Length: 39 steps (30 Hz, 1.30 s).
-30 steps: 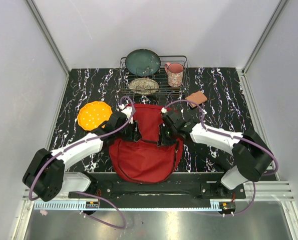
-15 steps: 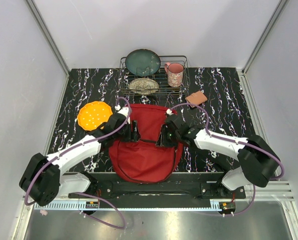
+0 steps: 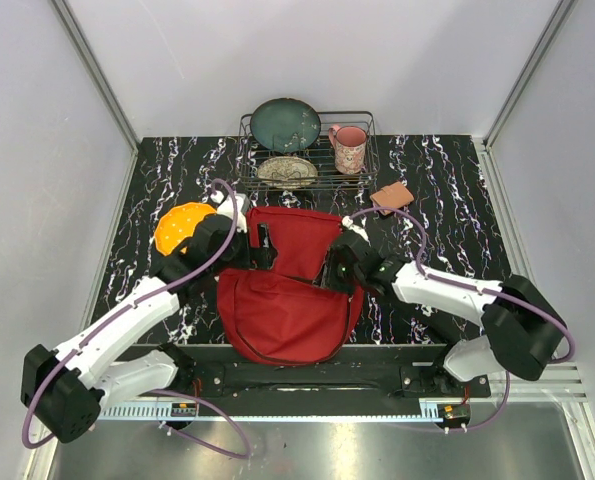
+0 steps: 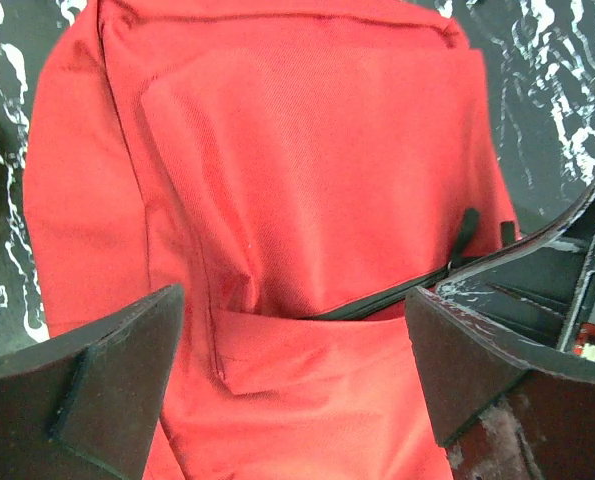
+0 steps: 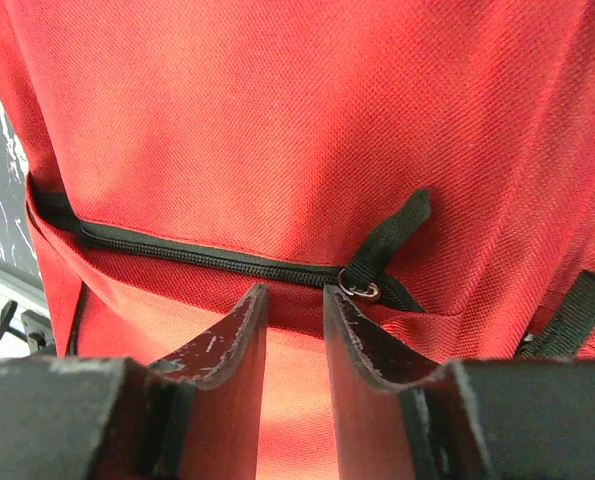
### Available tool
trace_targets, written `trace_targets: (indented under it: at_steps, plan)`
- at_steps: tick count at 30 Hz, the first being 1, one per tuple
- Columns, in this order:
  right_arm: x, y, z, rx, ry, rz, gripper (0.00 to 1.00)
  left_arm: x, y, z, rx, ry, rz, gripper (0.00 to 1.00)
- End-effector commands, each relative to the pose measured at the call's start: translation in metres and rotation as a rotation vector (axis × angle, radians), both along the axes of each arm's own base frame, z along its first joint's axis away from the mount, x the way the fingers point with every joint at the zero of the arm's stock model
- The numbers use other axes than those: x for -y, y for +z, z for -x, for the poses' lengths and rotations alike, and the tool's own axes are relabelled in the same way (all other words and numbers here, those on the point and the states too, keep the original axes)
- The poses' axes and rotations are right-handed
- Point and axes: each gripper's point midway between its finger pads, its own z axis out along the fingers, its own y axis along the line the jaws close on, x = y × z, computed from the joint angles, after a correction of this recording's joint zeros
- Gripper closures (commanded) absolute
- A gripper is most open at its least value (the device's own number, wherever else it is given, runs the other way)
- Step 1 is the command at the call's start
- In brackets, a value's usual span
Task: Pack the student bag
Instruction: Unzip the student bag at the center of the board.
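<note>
Change: left gripper (image 4: 292,320) is spreading wider than a second ago and its arm is swinging out toward the left edge of the table; right gripper (image 5: 294,300) is sitting a little farther right than before.
Student bag (image 3: 287,300): is lying flat at the middle of the near table edge, between the two arms, with its rounded end pointing toward the bases.
Zipper (image 5: 197,258): is running across the red fabric; its black pull (image 5: 382,245) is lying just beyond the right gripper's tips.
Left gripper state: jaws are standing wide apart over the bag's upper left part, holding nothing.
Right gripper state: jaws are standing a narrow gap apart at the bag's right side, with only red fabric showing through the gap.
Orange plate (image 3: 182,228): is resting on the table just left of the bag, partly under the left arm.
Wire rack (image 3: 322,180): is standing at the far edge, carrying a green plate (image 3: 285,124), a patterned plate (image 3: 287,171) and a pink mug (image 3: 348,148).
Brown piece (image 3: 392,195): is lying right of the rack.
Table (image 3: 447,220): black, marbled with white.
</note>
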Motion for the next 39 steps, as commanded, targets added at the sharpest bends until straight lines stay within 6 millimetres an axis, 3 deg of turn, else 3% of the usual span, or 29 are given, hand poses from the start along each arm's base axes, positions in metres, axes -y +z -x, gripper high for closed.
trace_targets:
  at_steps: [1, 8, 11, 14, 20, 23, 25, 26, 28, 29, 33, 39]
  plan:
    - [0.023, -0.001, -0.008, 0.041, -0.106, 0.056, 0.63, 0.008, 0.041, -0.013, 0.109, -0.025, 0.032, 0.04]
    - [0.031, 0.036, -0.02, 0.129, -0.159, 0.039, 0.55, 0.027, 0.043, -0.015, 0.091, -0.098, 0.075, 0.04]
    - [0.045, 0.047, -0.027, 0.168, -0.22, 0.054, 0.44, 0.032, 0.043, -0.015, 0.085, -0.119, 0.076, 0.04]
    - [0.059, 0.054, -0.037, 0.165, -0.269, 0.044, 0.41, 0.037, 0.045, -0.014, 0.086, -0.139, 0.094, 0.03]
    - [0.087, 0.055, -0.044, 0.144, -0.347, 0.075, 0.41, 0.06, 0.041, -0.016, 0.044, -0.216, 0.138, 0.03]
    - [0.097, 0.053, -0.046, 0.141, -0.385, 0.082, 0.41, 0.081, 0.029, -0.019, -0.002, -0.267, 0.124, 0.03]
    - [0.103, 0.051, -0.047, 0.135, -0.414, 0.081, 0.41, 0.093, 0.033, -0.022, -0.006, -0.288, 0.128, 0.03]
    - [0.109, 0.053, -0.048, 0.137, -0.437, 0.079, 0.41, 0.103, 0.024, -0.019, -0.035, -0.31, 0.117, 0.03]
    - [0.124, 0.048, -0.046, 0.106, -0.507, 0.103, 0.41, 0.116, 0.027, -0.02, -0.044, -0.326, 0.12, 0.04]
    - [0.133, 0.047, -0.047, 0.108, -0.546, 0.12, 0.4, 0.126, 0.018, -0.016, -0.071, -0.348, 0.105, 0.05]
    - [0.164, 0.037, -0.039, 0.074, -0.657, 0.151, 0.4, 0.15, 0.016, -0.007, -0.077, -0.408, 0.075, 0.06]
    - [0.176, 0.046, -0.035, 0.111, -0.708, 0.112, 0.39, 0.171, -0.003, 0.004, -0.098, -0.477, -0.01, 0.07]
